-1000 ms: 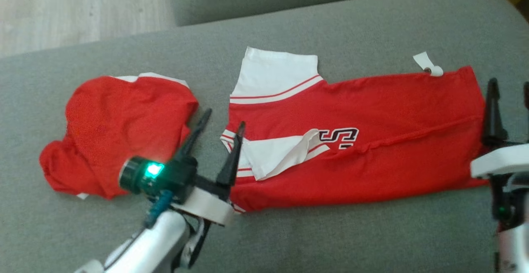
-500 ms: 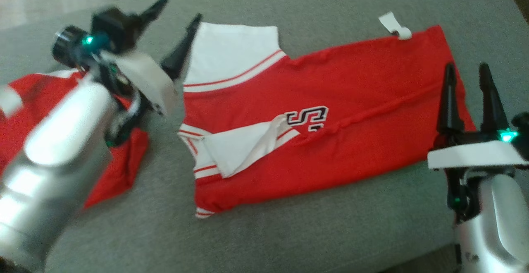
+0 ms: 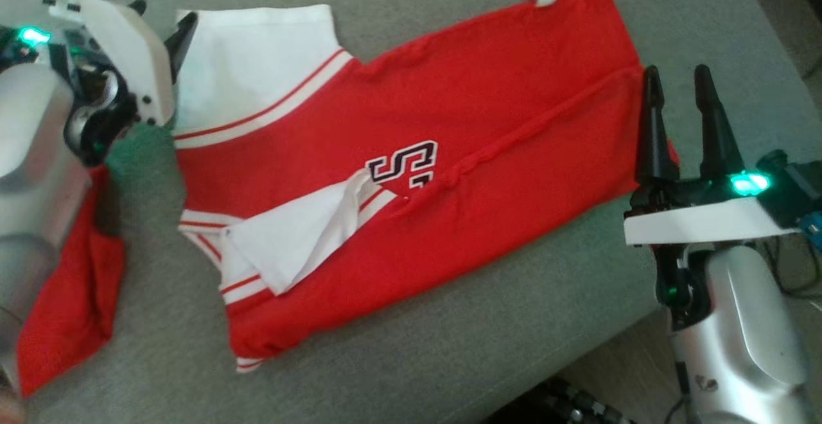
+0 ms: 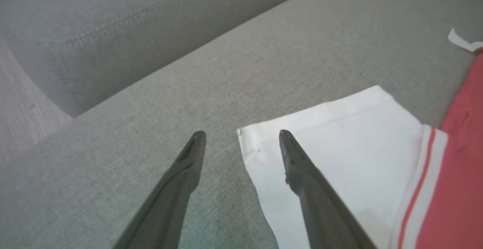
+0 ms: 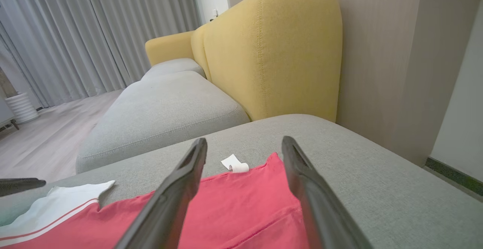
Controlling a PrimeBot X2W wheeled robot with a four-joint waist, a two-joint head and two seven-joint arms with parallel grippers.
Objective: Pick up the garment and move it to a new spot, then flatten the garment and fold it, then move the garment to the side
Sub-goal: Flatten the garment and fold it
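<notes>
Red shirt [image 3: 449, 135] half folded on a grey sofa cushion [image 3: 449, 360], a gripper open at each end.

The shirt lies lengthwise across the middle of the frame, white sleeve [image 3: 250, 58] at upper left and hem at right, untouched. A second ago the left gripper [image 4: 241, 134] sat low in the frame between this shirt and a second red garment [image 3: 70, 308]. It has since swung to the upper left, where its fingers, apart, straddle the sleeve's corner: one over cushion, one over white cloth. The right gripper [image 3: 677, 74] stays by the hem at right, fingers apart. The head camera has also shifted, so the shirt's apparent slide is not real. This looks like lining up a two-handed grasp for the next fold.
</notes>
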